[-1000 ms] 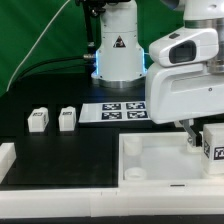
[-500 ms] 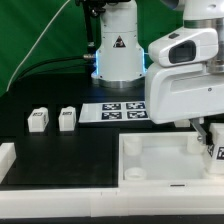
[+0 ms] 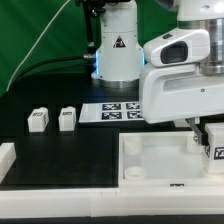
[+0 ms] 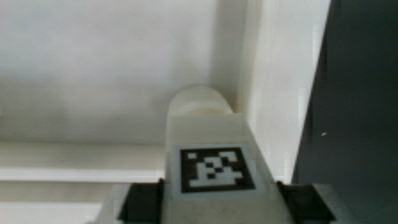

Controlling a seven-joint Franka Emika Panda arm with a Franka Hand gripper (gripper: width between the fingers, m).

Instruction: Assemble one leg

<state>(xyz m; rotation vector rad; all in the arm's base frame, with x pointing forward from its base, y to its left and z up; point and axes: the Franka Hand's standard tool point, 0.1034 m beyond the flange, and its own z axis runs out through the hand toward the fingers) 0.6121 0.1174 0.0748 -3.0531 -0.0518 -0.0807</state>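
My gripper [image 3: 212, 147] is shut on a leg [image 4: 215, 150], a small white post with a black-and-white tag; its tagged side shows at the exterior view's right edge [image 3: 218, 153]. The fingers [image 4: 143, 202] press both sides of it. The leg's far end points at the large white panel [image 3: 160, 160], by its near right corner. Two more legs [image 3: 38, 120] [image 3: 68, 119] stand on the black table at the exterior view's left.
The marker board [image 3: 118, 111] lies flat behind the panel, in front of the robot base [image 3: 117, 50]. A white rail [image 3: 6, 155] runs along the table's left front edge. The arm's white wrist housing [image 3: 175, 85] hangs over the panel's right half.
The gripper with the leg has shifted slightly to the exterior view's left. The two loose legs have not moved.
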